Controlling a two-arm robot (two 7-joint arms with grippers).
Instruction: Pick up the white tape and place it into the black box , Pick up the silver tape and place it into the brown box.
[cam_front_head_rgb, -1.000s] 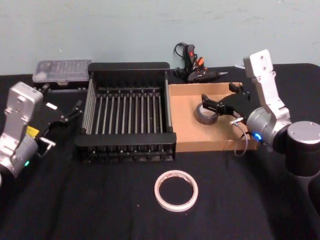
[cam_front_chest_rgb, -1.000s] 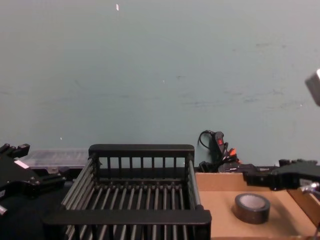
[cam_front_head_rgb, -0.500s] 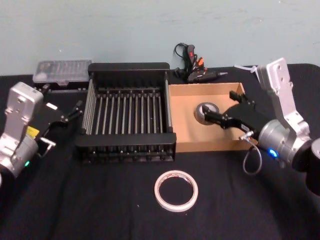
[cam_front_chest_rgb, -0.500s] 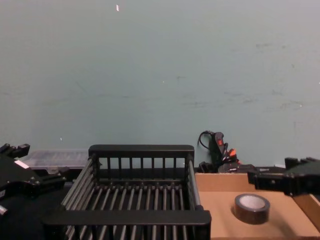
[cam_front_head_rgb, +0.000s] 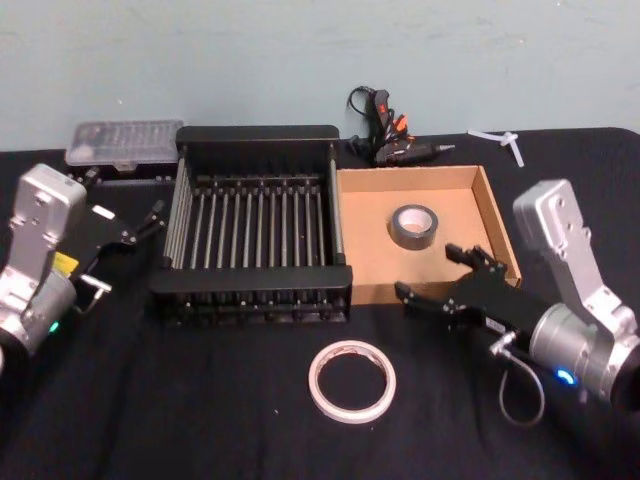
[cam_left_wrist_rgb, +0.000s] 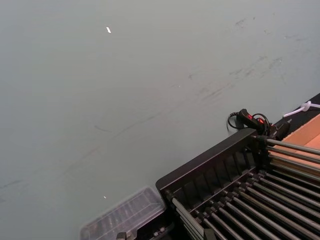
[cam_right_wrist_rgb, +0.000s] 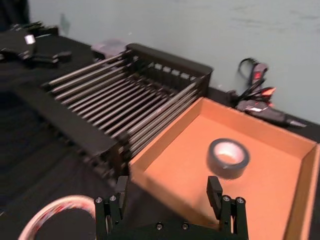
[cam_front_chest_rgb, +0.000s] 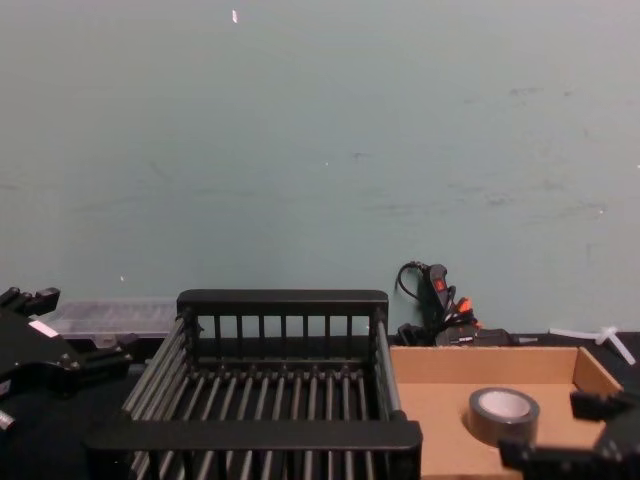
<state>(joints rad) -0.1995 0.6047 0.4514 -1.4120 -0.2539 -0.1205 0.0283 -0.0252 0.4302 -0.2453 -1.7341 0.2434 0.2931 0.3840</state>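
The silver tape (cam_front_head_rgb: 413, 226) lies flat inside the brown box (cam_front_head_rgb: 365, 268), a bit toward the box's back wall, and nothing is touching it. The brown box sits on the black worktop (cam_front_head_rgb: 180, 400) just to the right of the black box (cam_front_head_rgb: 250, 300), and their sides are close together. The black box has nothing in it. The white tape (cam_front_head_rgb: 351, 380) lies flat on the worktop in front of the two boxes, near the front edge and about in the middle. The right claw (cam_front_head_rgb: 437, 279) hangs over the front wall of the brown box, near the box's front right corner. Its two black fingers (cam_front_head_rgb: 470, 256) are spread wide apart and they hold nothing. From the right wrist camera, the silver tape (cam_right_wrist_rgb: 228, 158) can be seen past the right claw (cam_right_wrist_rgb: 168, 191), and a bit of the white tape (cam_right_wrist_rgb: 55, 216) with red marks shows off to one side. The left claw (cam_front_head_rgb: 135, 229) waits near the left edge of the worktop, beside the black box. Its fingers are wide open and it holds nothing. A clear plastic case (cam_front_head_rgb: 122, 142) sits at the back left of the worktop, and a black glue gun (cam_front_head_rgb: 392, 135) with orange bits lies at the back, behind the brown box.
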